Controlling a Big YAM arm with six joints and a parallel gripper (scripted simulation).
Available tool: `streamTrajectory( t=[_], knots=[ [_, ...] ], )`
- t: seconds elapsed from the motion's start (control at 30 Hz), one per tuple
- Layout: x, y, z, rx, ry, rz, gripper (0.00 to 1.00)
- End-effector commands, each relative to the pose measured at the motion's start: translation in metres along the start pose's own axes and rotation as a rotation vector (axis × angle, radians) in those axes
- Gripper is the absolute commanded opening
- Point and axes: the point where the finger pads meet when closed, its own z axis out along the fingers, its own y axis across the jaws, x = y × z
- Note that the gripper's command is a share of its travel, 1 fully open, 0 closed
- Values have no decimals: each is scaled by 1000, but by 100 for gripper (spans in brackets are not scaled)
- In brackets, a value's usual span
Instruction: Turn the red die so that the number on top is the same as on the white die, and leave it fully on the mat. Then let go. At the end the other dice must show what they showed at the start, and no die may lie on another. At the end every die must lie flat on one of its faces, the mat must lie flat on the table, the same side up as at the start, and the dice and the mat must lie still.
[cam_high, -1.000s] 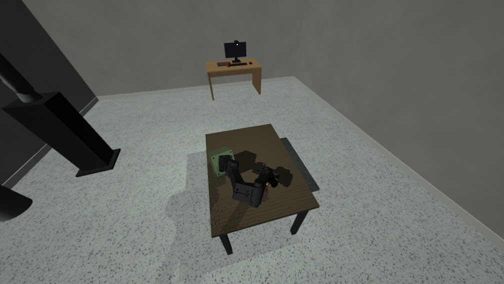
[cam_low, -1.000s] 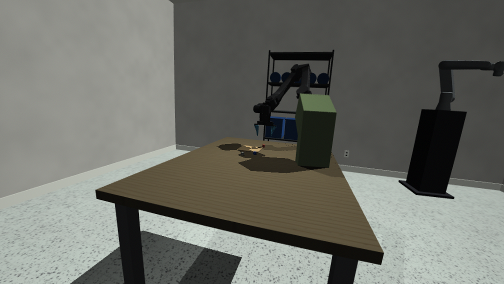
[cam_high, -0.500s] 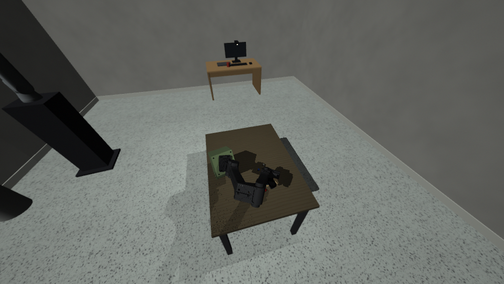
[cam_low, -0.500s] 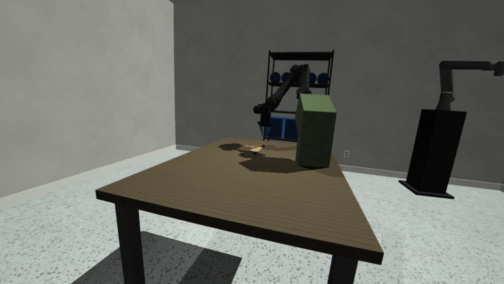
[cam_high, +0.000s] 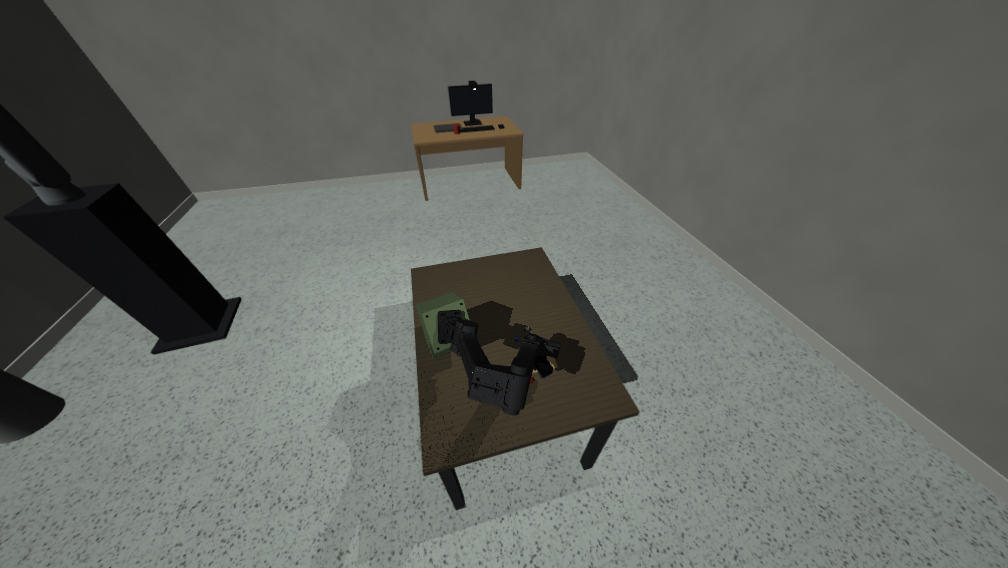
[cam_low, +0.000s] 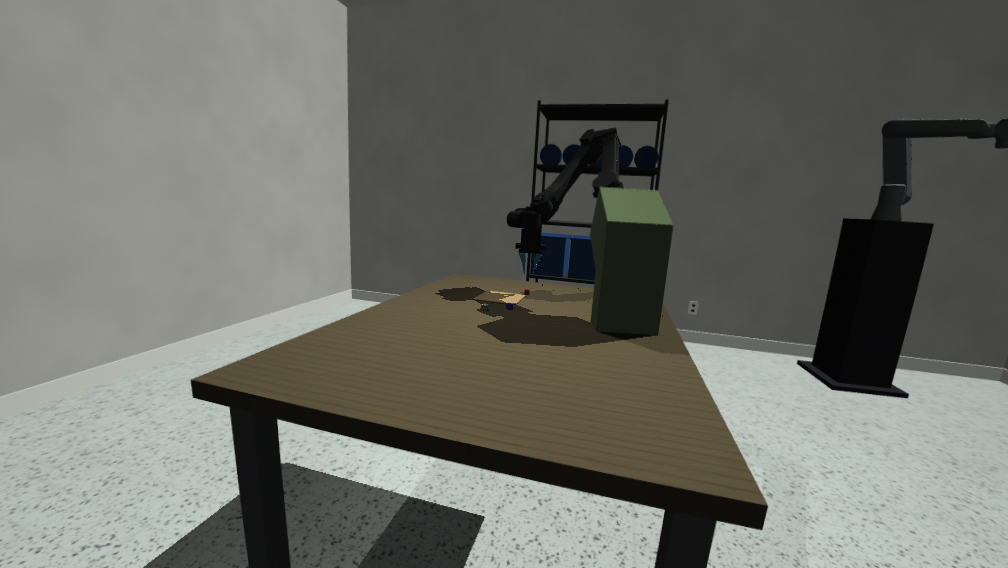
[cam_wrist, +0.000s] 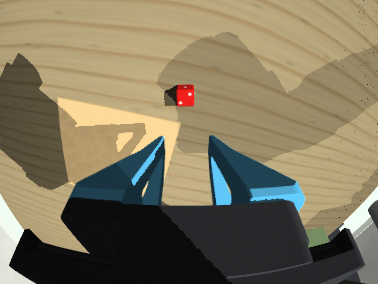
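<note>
One arm, one tiny target, so here's my read going left to right in the wrist view. Far left is the pale tan mat (cam_wrist: 87, 126), half in shadow, lying flat on the wood table (cam_wrist: 200, 6). Next comes the gripper (cam_wrist: 185, 141), pointing down at the table with its blue fingers set to a narrow gap, not pressed together and with nothing between them. The red die (cam_wrist: 185, 96) sits a bit beyond the fingertips, lined up with the gap. It looks to be just off the mat's near corner, on bare wood, though shadow makes that edge hard to call. From the side view the gripper hangs well above the table, so I'd say this is the approach step, with the grab not yet made. I can't see the white die here, and in the side view the small dice are too tiny to read, so no idea which number is wanted. Next move, I think: come forward over the die, drop straight down so a finger lands on each side, then squeeze. After that it needs turning and setting down fully on the mat, without bumping the other dice.
</note>
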Motion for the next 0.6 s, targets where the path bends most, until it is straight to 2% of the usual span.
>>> streamTrajectory(
  t=[0.0,0.57],
  knots=[
    [4,4,-2,-14,-1,3,30],
    [3,1,2,-4,0,0,30]
  ],
)
